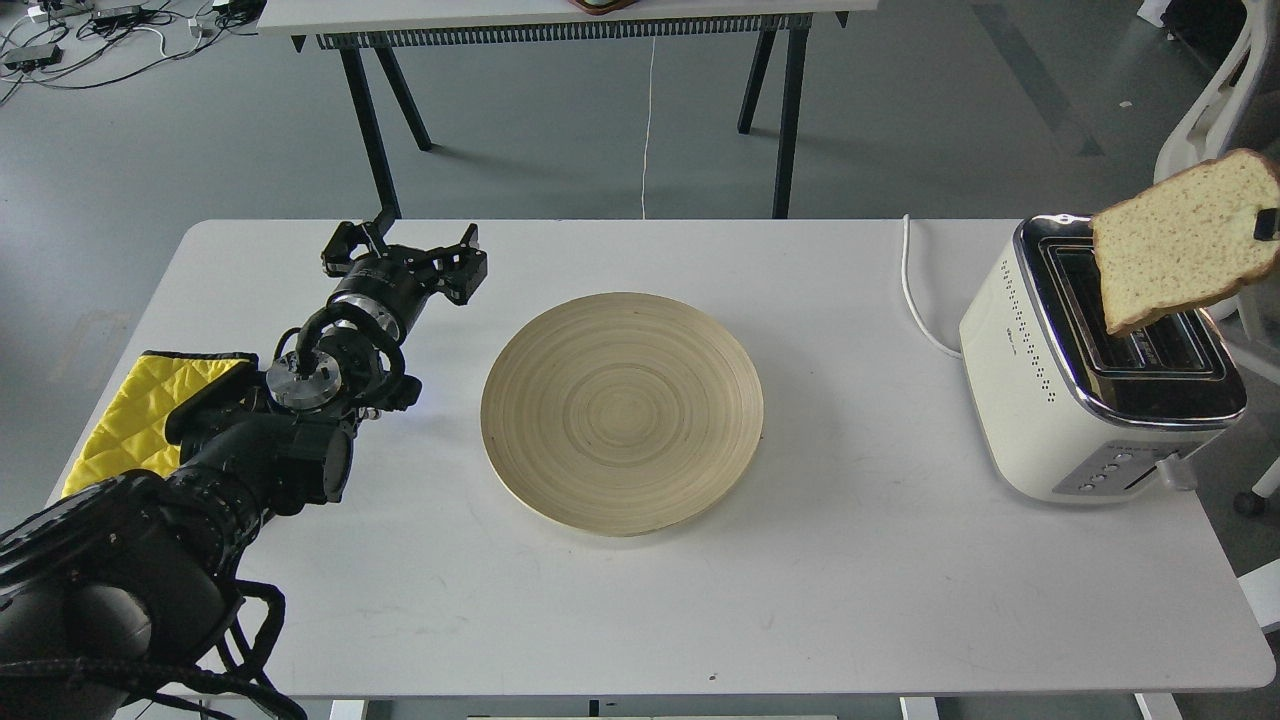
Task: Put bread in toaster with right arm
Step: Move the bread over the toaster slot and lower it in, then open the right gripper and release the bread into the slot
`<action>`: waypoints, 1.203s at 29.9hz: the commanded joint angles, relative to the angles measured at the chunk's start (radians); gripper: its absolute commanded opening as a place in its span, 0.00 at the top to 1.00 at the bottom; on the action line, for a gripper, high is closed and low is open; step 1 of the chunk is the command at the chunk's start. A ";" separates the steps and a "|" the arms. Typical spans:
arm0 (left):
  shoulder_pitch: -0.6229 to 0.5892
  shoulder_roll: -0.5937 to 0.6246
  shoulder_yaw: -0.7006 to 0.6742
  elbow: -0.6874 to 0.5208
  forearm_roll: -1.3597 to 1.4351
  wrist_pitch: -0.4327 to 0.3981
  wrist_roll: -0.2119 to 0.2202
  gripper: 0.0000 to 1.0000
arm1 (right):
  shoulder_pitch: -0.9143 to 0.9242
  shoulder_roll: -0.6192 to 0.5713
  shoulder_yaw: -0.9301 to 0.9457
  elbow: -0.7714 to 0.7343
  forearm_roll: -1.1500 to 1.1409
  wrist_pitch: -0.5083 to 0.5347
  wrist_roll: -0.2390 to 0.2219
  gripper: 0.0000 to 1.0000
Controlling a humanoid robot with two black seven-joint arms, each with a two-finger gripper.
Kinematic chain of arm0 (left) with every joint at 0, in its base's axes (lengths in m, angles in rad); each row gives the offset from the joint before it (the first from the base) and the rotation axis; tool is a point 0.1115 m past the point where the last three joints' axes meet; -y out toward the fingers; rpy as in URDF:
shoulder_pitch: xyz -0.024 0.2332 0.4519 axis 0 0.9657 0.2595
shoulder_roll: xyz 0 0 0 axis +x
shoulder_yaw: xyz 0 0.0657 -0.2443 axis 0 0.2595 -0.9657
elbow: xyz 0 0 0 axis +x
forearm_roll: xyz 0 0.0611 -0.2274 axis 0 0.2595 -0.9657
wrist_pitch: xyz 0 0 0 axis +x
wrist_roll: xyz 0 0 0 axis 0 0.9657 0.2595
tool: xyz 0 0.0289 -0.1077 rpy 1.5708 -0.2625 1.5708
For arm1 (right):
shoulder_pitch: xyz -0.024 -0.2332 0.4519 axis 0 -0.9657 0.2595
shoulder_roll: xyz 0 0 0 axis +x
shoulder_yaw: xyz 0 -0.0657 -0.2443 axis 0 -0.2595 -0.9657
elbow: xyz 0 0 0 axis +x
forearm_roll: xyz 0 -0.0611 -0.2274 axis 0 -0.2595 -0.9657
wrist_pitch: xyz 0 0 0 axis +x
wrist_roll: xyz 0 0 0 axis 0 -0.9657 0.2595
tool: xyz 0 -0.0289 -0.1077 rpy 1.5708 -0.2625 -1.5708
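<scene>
The bread [1180, 240], a pale slice with a brown crust, hangs tilted in the air above the slots of the cream-white toaster [1040, 380] at the table's right end. Its lower corner is just over the chrome top. Only a small black tip of my right gripper [1268, 222] shows at the frame's right edge, clamped on the bread's right side; the rest of the right arm is out of view. My left gripper [405, 248] rests open and empty over the table's left side, far from the toaster.
A round wooden plate [621, 412] lies in the middle of the white table [850, 580]. A yellow quilted cloth [130, 420] lies at the left edge. The toaster's white cord [915, 300] runs off the back. A chair [1220, 100] stands at the right.
</scene>
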 commanded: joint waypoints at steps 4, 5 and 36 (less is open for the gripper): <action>0.000 0.000 0.000 0.000 0.000 0.000 0.000 0.00 | -0.054 0.004 0.010 0.000 0.000 -0.032 -0.004 0.99; 0.000 0.000 0.000 0.000 0.000 0.000 0.000 0.00 | -0.060 0.004 0.010 0.000 0.000 -0.034 -0.004 0.99; 0.000 0.000 0.000 0.000 0.000 0.000 0.000 0.00 | -0.264 0.018 0.154 -0.014 0.011 -0.095 -0.060 0.49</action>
